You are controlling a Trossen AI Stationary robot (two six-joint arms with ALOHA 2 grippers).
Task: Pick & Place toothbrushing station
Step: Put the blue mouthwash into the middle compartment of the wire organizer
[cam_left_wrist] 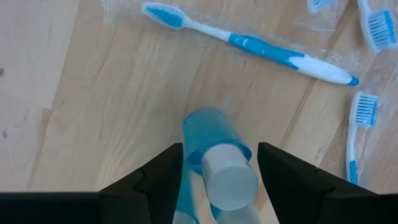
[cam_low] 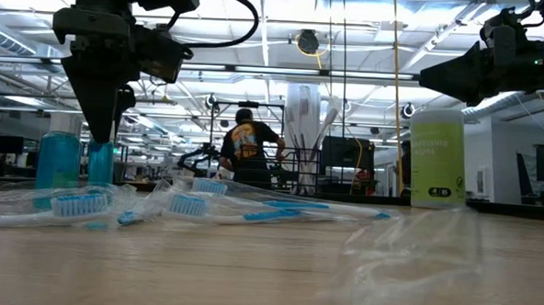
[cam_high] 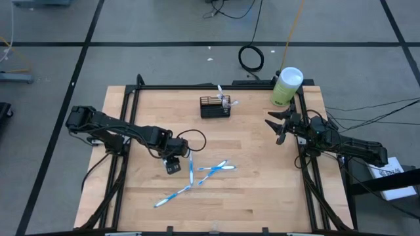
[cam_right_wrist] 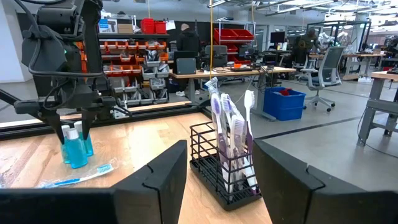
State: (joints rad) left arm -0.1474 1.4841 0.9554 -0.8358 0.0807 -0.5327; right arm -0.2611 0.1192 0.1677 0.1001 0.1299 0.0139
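The toothbrushing station [cam_high: 215, 107], a small black wire basket holding upright toothbrushes, stands on its base at the table's far middle and shows close in the right wrist view [cam_right_wrist: 214, 180]. No gripper touches it. My left gripper [cam_high: 172, 165] points down over the table's near left, part open around a small blue bottle [cam_left_wrist: 214, 146] with a pale cap. A second blue bottle [cam_right_wrist: 65, 144] stands right beside it. My right gripper [cam_high: 275, 126] hangs open and level at the table's right edge, raised, with nothing between its fingers [cam_right_wrist: 155, 180]. My left gripper comes from above, pointing steeply down, one finger [cam_left_wrist: 161, 180] on each side of the blue bottle's upper part [cam_left_wrist: 239, 149] just below the cap. The bottle stands upright. Whether its bottom rests on the table or hangs just clear, I cannot tell.
Several blue toothbrushes [cam_high: 216, 168] in clear wrappers lie flat on the table right of my left gripper, and one [cam_high: 172, 195] lies nearer the front edge. A tall pale-green cylinder [cam_high: 286, 86] with a white lid stands at the far right corner. A person shows in the room behind.
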